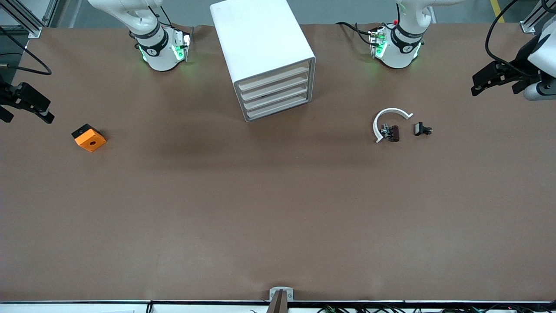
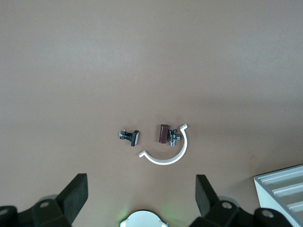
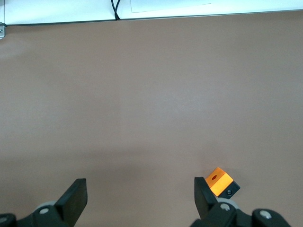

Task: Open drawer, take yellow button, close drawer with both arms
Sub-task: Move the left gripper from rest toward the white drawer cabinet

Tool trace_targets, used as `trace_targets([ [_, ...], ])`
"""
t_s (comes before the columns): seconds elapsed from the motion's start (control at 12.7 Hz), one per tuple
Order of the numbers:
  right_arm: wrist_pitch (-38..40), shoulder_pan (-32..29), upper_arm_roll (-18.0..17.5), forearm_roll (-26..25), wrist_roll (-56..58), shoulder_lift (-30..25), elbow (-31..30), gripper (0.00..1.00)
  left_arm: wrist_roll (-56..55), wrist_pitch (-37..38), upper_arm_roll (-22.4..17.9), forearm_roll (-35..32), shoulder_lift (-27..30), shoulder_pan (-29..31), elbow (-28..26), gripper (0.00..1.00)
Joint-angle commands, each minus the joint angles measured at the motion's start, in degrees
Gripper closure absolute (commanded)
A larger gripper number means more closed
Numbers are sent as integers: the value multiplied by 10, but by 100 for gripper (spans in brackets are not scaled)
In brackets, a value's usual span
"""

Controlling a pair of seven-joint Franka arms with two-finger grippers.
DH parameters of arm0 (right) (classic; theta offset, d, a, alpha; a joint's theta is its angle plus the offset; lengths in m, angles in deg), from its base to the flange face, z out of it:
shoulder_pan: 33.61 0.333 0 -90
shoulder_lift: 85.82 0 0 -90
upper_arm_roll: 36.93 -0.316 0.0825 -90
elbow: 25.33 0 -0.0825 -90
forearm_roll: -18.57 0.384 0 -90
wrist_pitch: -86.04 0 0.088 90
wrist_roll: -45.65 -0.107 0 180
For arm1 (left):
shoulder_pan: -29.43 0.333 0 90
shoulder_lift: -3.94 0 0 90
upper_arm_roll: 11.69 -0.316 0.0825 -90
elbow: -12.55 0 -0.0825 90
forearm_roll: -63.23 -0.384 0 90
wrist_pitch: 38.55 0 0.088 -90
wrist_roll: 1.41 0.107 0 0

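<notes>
The white cabinet (image 1: 260, 52) stands between the two arm bases, with all four drawers shut. The first drawer (image 1: 273, 77) is the top slab front. A corner of the cabinet shows in the left wrist view (image 2: 281, 189). The button is hidden. My left gripper (image 1: 493, 84) hangs open and empty over the left arm's end of the table, also seen in its wrist view (image 2: 141, 194). My right gripper (image 1: 26, 114) hangs open and empty over the right arm's end, also seen in its wrist view (image 3: 140, 196).
An orange square block with a hole (image 1: 89, 138) (image 3: 218, 181) lies near the right gripper. A white C-shaped ring (image 1: 388, 117) (image 2: 170, 156), a brown-and-metal part (image 1: 391, 131) (image 2: 168, 135) and a black clip (image 1: 422, 129) (image 2: 129, 136) lie toward the left arm's end.
</notes>
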Motion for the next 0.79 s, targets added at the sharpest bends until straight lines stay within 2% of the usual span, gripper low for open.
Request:
trace_targets([
  [0.0,8,-4,-3,-7,3,0,9,0,-1,8,7,-3,0,1,4,0],
  [0.31,8,-4,-3,-7,2,0,9,0,-5,5,7,-3,-26,-1,11,0],
  [0.71,8,-4,-3,-7,2,0,9,0,1,3,6,4,-133,-1,38,0],
])
